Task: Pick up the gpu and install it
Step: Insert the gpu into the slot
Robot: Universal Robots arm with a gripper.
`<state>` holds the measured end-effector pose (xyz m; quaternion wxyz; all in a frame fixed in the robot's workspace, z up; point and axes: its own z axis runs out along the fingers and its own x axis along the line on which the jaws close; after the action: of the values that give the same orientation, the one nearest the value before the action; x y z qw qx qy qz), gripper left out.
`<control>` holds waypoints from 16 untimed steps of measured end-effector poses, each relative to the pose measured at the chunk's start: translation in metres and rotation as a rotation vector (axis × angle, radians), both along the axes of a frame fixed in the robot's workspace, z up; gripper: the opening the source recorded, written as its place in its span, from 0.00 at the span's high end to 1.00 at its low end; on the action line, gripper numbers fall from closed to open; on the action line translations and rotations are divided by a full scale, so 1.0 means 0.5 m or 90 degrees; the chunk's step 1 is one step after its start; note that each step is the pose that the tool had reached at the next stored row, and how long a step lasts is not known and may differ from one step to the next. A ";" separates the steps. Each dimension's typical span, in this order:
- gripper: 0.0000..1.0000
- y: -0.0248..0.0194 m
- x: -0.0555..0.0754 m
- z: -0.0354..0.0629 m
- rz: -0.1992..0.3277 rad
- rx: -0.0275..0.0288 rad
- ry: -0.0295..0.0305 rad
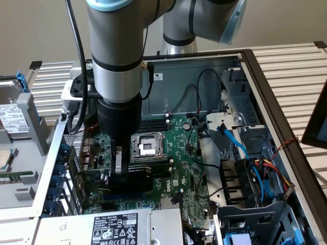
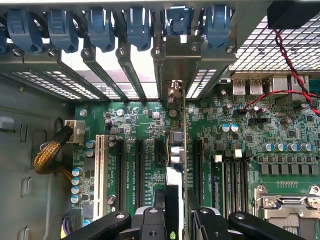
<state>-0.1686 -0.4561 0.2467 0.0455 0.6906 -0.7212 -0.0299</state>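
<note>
Your arm reaches straight down into the open computer case [image 1: 265,102], its gripper [image 1: 122,176] low over the green motherboard [image 1: 179,153], just to the exterior view's left of the CPU socket [image 1: 148,145]; the jaws stand closed on the gpu [image 2: 176,150], which you see edge-on in the wrist view, a thin upright card running from between the black fingers [image 2: 150,220] toward the rear of the case; its silver end bracket [image 2: 182,55] sits against the rear slot opening, between the blank slot covers [image 2: 100,65] and the perforated panel [image 2: 260,50], under the row of blue retention clips [image 2: 100,25]; the card's lower edge lies along the motherboard between the black expansion slots [image 2: 140,165], though you cannot tell whether it is fully seated; a white slot [image 2: 101,165] runs parallel, well apart from the card, near a braided cable [image 2: 50,155]; red and black wires [image 2: 285,75] cross the board beside the rear ports; in the exterior view the power supply label [image 1: 115,229] shows at the near edge, blue data cables [image 1: 235,140] curl by the drive bay, and a hard drive [image 1: 13,109] rests outside the case at the exterior view's left.
</note>
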 end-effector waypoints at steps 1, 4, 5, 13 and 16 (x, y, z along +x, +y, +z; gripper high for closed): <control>0.73 0.0000 0.000 0.000 0.000 0.0000 0.0000; 0.73 0.0000 0.000 0.000 0.000 0.0011 0.0000; 0.73 -0.0002 -0.001 0.000 0.000 0.0017 0.0001; 0.73 -0.0037 0.000 0.000 0.000 0.0063 0.0000; 0.73 -0.0050 -0.001 0.000 0.000 0.0076 0.0000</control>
<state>-0.1689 -0.4586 0.2467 0.0414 0.6911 -0.7207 -0.0342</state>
